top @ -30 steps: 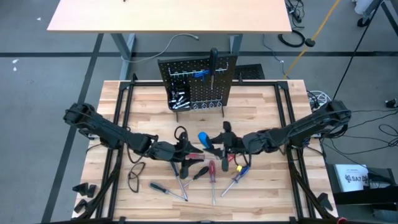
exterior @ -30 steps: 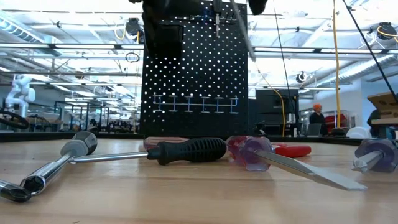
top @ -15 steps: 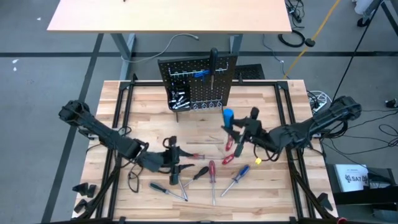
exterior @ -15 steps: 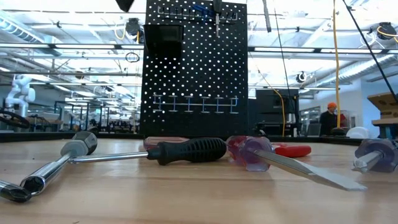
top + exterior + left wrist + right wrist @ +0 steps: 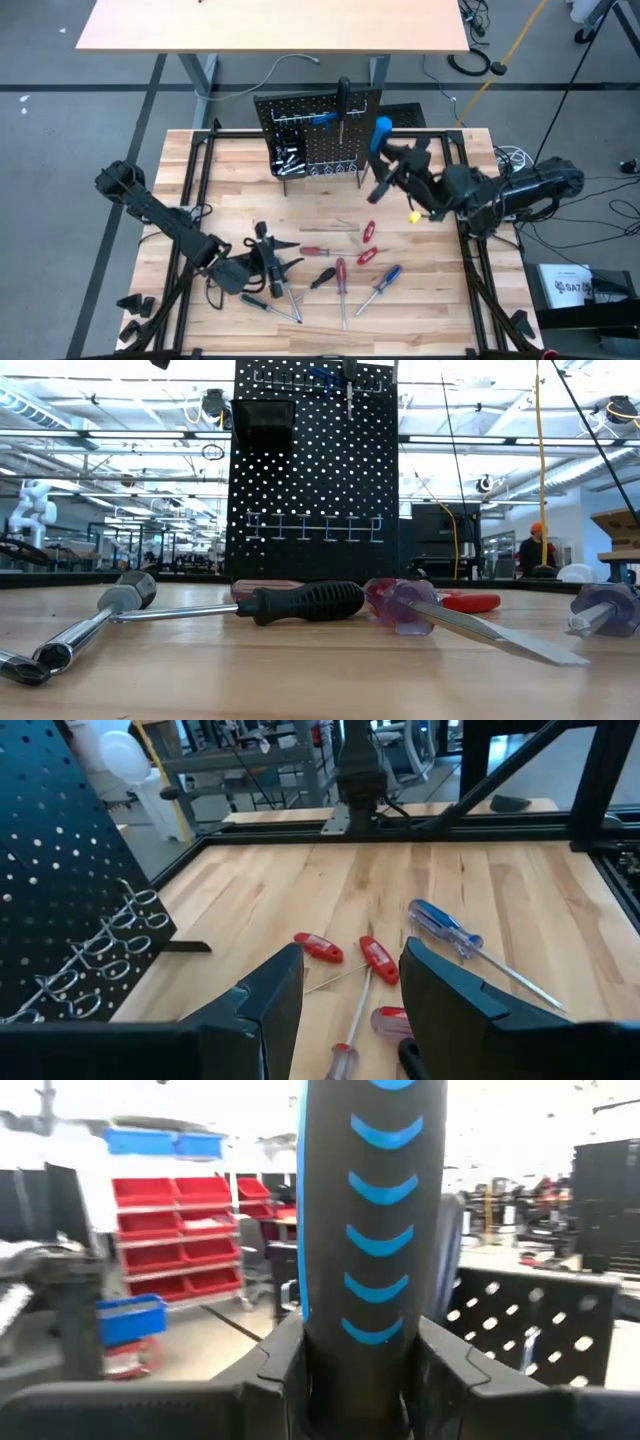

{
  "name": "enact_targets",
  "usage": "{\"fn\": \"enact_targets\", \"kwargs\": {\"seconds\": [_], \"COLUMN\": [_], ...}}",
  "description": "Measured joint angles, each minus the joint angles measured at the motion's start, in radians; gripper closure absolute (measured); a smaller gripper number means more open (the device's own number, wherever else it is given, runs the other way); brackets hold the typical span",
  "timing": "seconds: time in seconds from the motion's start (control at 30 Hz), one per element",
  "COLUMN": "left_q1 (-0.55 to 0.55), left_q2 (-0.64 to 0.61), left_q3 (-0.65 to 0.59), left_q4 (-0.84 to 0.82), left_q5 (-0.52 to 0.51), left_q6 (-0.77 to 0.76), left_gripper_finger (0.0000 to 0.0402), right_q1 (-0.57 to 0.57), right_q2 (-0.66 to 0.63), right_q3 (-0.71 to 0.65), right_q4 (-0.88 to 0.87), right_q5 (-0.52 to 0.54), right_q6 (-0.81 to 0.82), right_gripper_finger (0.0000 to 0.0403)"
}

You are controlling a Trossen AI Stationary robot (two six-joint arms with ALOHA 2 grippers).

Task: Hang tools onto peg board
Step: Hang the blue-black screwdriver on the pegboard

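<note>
Black peg board [image 5: 322,133] at the bench's far edge holds few tools. Right pincer [image 5: 385,160] grips a blue-handled screwdriver [image 5: 381,128] beside it; left pincer [image 5: 268,262] open, empty (near edge). Several screwdrivers [image 5: 340,275] remain on the bench [image 5: 430,290].

A grey floor [image 5: 60,150] with dark tape lines surrounds the work area, and a tan desk [image 5: 270,25] fills the high view's upper middle. Red storage bins [image 5: 175,1230] on shelves stand at the right wrist view's left, under bright ceiling lights [image 5: 120,410].
</note>
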Motion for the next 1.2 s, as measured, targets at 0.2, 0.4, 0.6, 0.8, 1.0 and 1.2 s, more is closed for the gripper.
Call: {"fn": "enact_targets", "kwargs": {"seconds": [0.2,0.4,0.6,0.8,1.0,1.2], "left_q1": [0.0,-0.003,-0.02,-0.022,-0.022,-0.023], "left_q2": [0.0,0.0,0.0,0.0,0.0,0.0], "left_q3": [0.0,0.0,0.0,0.0,0.0,0.0], "left_q4": [0.0,0.0,0.0,0.0,-0.001,0.0], "left_q5": [0.0,0.004,0.011,0.012,0.012,0.012], "left_q6": [0.024,0.022,0.049,0.069,0.071,0.071], "left_gripper_finger": [0.0233,0.0233,0.0233,0.0233,0.0233,0.0233], "right_q1": [-0.097,-0.182,-0.243,-0.289,-0.324,-0.351], "right_q2": [0.085,0.166,0.179,0.187,0.213,0.224], "right_q3": [0.16,0.264,0.274,0.274,0.274,0.274], "right_q4": [-0.125,-0.206,-0.218,-0.212,-0.203,-0.194], "right_q5": [-0.006,-0.004,-0.005,-0.007,-0.031,-0.032], "right_q6": [0.004,0.015,0.053,0.087,0.103,0.098], "right_gripper_finger": [0.0294,0.0294,0.0294,0.0294,0.0294,0.0294]}}
